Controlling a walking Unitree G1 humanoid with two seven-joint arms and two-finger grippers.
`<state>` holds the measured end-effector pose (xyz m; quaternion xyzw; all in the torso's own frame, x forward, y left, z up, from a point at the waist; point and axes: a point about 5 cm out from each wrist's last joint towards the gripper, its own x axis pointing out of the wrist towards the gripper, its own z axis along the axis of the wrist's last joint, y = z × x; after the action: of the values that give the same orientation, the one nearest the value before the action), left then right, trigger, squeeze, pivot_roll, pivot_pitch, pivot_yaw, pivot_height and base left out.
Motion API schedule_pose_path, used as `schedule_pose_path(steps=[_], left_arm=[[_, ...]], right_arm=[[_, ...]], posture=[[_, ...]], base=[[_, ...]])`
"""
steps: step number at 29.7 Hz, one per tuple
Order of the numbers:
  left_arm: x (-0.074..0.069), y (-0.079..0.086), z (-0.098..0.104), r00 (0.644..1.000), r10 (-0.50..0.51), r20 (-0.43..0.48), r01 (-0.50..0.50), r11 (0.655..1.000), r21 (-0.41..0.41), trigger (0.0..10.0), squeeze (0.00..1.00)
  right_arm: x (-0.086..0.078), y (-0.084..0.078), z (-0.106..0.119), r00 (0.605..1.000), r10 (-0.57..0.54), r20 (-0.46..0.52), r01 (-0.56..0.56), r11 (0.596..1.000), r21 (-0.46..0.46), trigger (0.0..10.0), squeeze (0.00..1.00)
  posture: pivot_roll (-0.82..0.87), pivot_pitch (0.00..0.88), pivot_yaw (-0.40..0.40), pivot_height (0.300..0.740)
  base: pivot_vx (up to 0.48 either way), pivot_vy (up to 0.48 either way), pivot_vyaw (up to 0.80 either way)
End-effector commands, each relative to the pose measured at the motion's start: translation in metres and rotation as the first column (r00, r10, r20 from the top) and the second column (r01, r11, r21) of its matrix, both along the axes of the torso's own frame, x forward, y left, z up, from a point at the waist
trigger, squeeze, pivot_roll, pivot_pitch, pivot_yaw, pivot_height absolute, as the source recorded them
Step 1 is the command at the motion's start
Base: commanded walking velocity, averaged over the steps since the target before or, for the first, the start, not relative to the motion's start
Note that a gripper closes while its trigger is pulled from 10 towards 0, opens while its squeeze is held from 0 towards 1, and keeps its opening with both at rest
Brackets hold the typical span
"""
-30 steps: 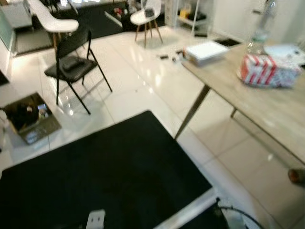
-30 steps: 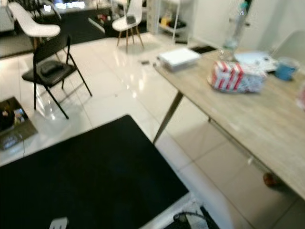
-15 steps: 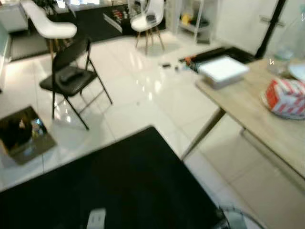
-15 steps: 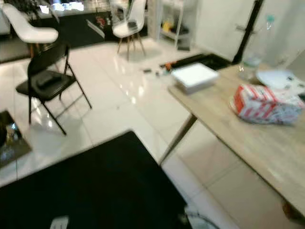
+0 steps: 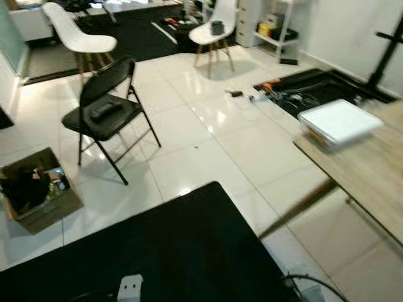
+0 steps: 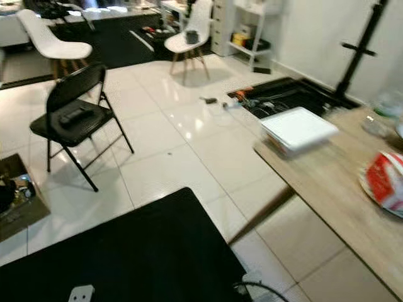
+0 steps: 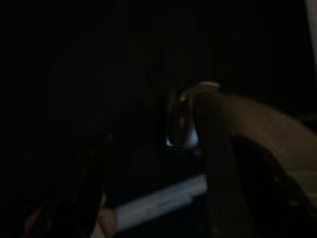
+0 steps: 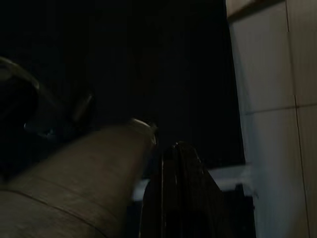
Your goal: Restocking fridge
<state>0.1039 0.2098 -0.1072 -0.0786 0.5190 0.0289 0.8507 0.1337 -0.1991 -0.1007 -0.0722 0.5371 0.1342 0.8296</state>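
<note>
- Floor (image 5: 208,132): I see glossy white tiles running from the robot towards the far wall; the head views are slightly soft.
- Black surface (image 5: 164,251): a flat dark panel fills the near part of the head views, directly below the camera, with a small white tag (image 5: 130,287) near its near edge.
- Folding chair (image 5: 107,116): a black folding chair stands on the tiles towards the left, with a dark flat object lying on its seat.
- Cardboard box (image 5: 34,189): an open box sits on the floor at the left edge, just nearer than the folding chair, holding dark items I cannot identify.
- White chairs: one shell chair (image 5: 79,34) stands far left behind the folding chair; a second (image 5: 214,28) stands further right with a small dark object on its seat.
- Wooden table (image 6: 327,189): its far corner enters from the right; a flat white box (image 6: 297,129) lies at that corner, and a red-and-white package (image 6: 385,182) lies further along the right edge, well apart from the box. This package is some of the likely stock I can see; I cannot tell its contents.
- Floor recess (image 6: 286,94): a dark opening with cables lies beyond the table's corner, a black stand (image 6: 359,50) rising beside it.
- White shelving (image 6: 249,28): it stands against the far wall.
- Left gripper (image 7: 148,198): the wrist view is very dark; I cannot tell how its claw is set.
- Right gripper (image 8: 178,198): one black finger shows against pale tiles; I cannot tell the claw's setting.
</note>
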Motion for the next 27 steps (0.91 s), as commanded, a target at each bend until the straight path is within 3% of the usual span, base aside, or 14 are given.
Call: schedule_pose_path(steps=[1,11,27], left_arm=[[0.0021,-0.0004,0.0004,1.000,-0.008,0.001,0.008,1.000,0.001,10.0,0.00],[0.0029,-0.0006,0.0005,1.000,0.001,0.002,-0.001,1.000,0.001,10.0,0.00],[0.0034,0.0010,0.0010,1.000,0.012,0.011,-0.012,1.000,0.007,10.0,0.00]], right_arm=[[-0.0023,-0.0026,-0.0003,1.000,-0.014,-0.002,0.014,1.000,0.000,10.0,0.00],[-0.0053,-0.0030,-0.0016,0.999,-0.017,-0.031,0.017,1.000,-0.003,10.0,0.00],[-0.0048,-0.0029,-0.0014,0.999,-0.021,-0.032,0.021,1.000,0.000,10.0,0.00]], posture=[[-0.05,0.000,0.011,0.740],[-0.04,0.000,0.011,0.740],[-0.04,0.000,0.012,0.740]], base=[[0.480,0.000,0.00],[0.445,0.000,-0.69],[0.000,0.000,-0.77]])
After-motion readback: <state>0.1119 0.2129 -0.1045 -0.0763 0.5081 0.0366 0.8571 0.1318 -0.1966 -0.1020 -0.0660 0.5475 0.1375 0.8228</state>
